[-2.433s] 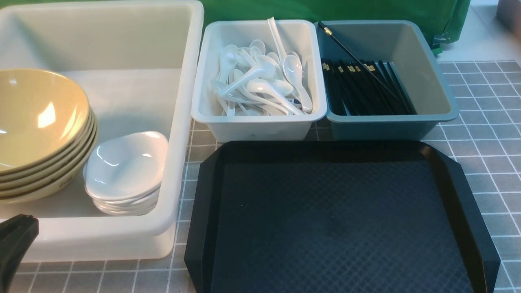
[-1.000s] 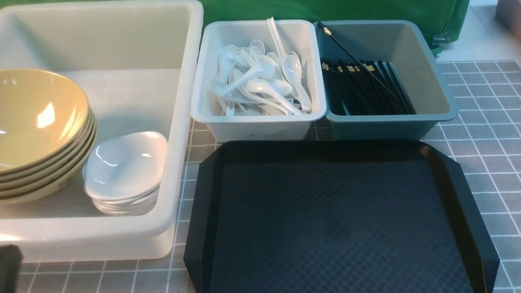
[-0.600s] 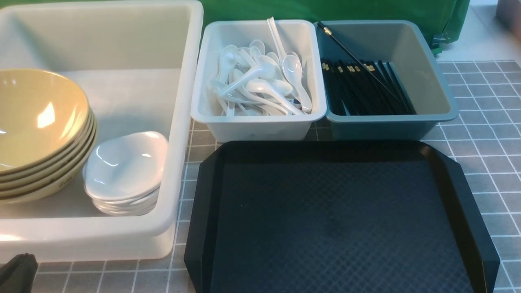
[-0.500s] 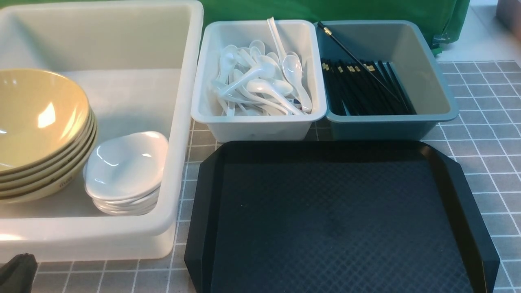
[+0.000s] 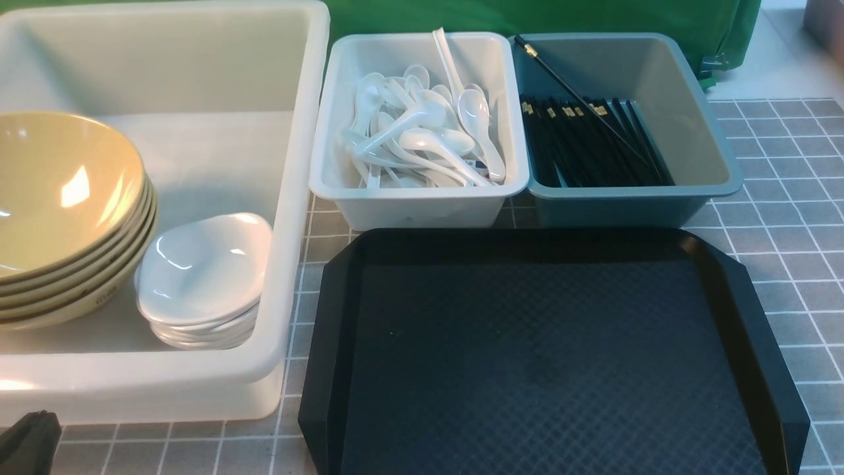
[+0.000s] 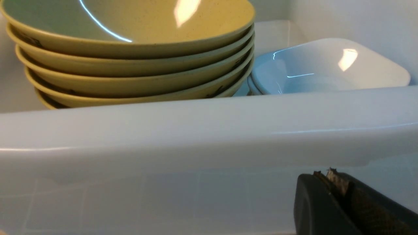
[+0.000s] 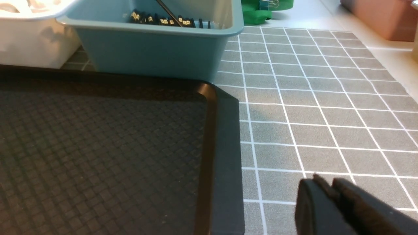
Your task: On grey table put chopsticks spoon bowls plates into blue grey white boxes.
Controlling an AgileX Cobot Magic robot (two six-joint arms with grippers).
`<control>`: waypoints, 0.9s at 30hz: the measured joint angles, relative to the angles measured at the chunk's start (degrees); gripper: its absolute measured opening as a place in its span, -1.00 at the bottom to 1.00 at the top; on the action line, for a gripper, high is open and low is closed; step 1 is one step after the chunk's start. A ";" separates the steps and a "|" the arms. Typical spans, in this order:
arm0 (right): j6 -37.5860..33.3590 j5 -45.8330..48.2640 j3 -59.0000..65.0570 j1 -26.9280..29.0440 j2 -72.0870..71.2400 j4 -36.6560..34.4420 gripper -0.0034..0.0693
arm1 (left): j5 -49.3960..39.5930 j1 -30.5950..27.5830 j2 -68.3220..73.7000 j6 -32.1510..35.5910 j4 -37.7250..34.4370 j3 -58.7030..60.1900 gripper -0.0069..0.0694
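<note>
Several stacked olive-yellow bowls and a stack of small white plates sit in the large white tub. The pale grey-white bin holds several white spoons. The blue-grey bin holds black chopsticks. My left gripper is shut and empty, low before the tub's near wall; the bowls and plates show beyond it. My right gripper is shut and empty over the grey table, right of the tray.
A black textured tray lies bare on the grey table in front of the two small bins. A green cloth hangs behind the bins. A brown-pink box stands beyond the table's far right edge.
My left gripper has dropped from beside the tub's near left corner to the bottom left corner of the front view. Nothing else has moved.
</note>
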State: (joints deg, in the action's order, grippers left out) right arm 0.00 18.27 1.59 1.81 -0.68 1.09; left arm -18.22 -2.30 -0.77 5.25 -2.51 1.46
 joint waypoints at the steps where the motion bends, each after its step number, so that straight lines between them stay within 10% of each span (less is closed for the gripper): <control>1: 0.00 0.00 0.00 0.00 0.00 0.00 -0.63 | 0.00 0.00 0.00 0.00 0.00 0.00 -0.84; 27: 0.00 0.00 0.00 0.00 0.00 0.00 -0.55 | 0.00 0.00 0.00 0.00 -0.16 0.00 -0.84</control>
State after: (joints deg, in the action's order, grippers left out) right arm 0.00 18.27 1.59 1.81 -0.68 1.09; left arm -18.22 -2.30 -0.77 5.25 -2.67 1.46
